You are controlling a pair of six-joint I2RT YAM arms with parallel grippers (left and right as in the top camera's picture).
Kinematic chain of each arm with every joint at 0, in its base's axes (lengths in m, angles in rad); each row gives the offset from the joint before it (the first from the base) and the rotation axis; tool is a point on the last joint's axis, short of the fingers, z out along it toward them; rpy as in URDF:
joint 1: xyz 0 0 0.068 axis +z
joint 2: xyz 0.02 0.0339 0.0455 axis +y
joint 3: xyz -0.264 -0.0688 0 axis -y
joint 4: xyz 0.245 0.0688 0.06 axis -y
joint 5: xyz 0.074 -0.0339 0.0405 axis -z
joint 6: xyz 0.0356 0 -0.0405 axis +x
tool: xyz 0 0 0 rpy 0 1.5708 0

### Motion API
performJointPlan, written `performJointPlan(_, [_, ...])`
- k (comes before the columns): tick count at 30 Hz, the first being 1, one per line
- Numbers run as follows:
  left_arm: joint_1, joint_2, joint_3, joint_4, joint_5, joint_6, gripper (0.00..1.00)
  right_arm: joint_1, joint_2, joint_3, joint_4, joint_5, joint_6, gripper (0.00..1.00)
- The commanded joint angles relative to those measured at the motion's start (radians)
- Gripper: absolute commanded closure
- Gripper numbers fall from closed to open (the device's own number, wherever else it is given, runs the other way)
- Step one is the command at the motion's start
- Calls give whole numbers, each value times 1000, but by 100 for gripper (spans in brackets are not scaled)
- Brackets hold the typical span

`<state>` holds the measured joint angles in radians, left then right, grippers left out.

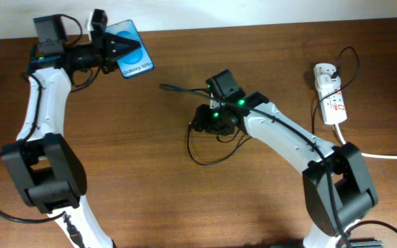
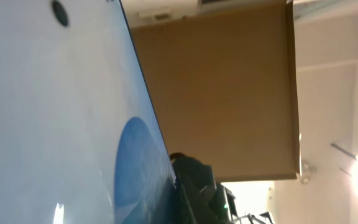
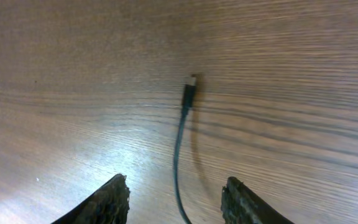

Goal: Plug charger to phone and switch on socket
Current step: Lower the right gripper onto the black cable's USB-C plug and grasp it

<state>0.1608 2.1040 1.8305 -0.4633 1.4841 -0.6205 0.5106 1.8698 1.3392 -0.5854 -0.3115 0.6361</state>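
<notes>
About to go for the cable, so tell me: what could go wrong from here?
1. The right gripper is open with the charger still on the table beyond its fingers; closing far behind the connector tip may leave it floppy.
2. Only the left gripper holds the phone; insertion force could twist it.

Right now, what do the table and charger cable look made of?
The table: wood or wood-look laminate, semi-gloss; grain lines and glare show. The charger cable: black, matte, likely rubber or plastic jacket; connector tip possibly metal, too small to confirm.
</notes>
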Motion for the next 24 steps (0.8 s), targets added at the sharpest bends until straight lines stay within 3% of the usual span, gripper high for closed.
performJointPlan(1, [50, -4, 15, 5, 12, 4, 100, 27, 35, 19, 18, 23, 39, 49])
performJointPlan(18, [96, -4, 15, -2, 4, 4, 100, 40, 61, 19, 70, 53, 85, 50])
performJointPlan(24, [96, -4, 15, -2, -8, 4, 100, 40, 85, 19, 83, 61, 132, 56])
